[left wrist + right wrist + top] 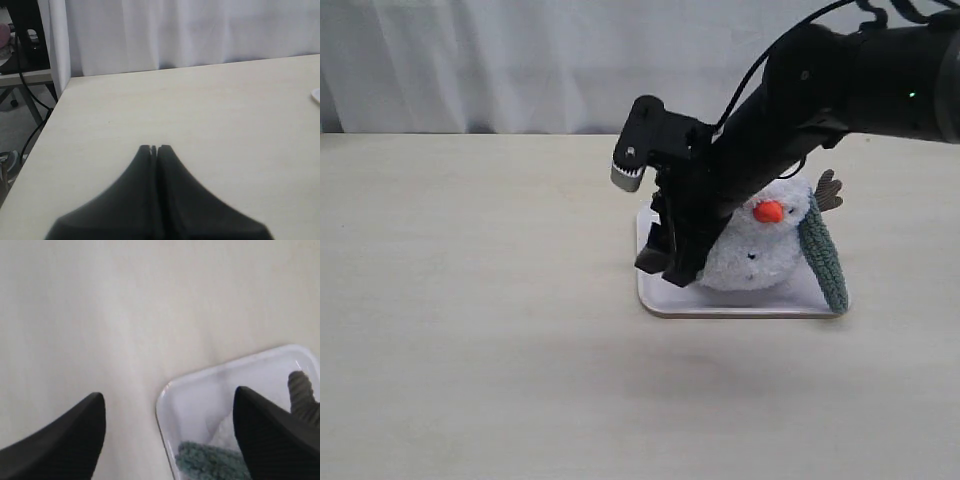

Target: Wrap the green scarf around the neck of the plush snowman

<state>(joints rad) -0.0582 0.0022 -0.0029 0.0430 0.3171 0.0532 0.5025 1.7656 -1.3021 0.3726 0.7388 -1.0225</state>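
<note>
Here the fuzzy grey-green scarf (823, 255) hangs down the fluffy white plush snowman (755, 250) to a corner of the white tray (720, 305): soft, limp, likely best pinched near an end. Right tool (168, 392) gapes empty; left tool (154, 148) closed.
</note>
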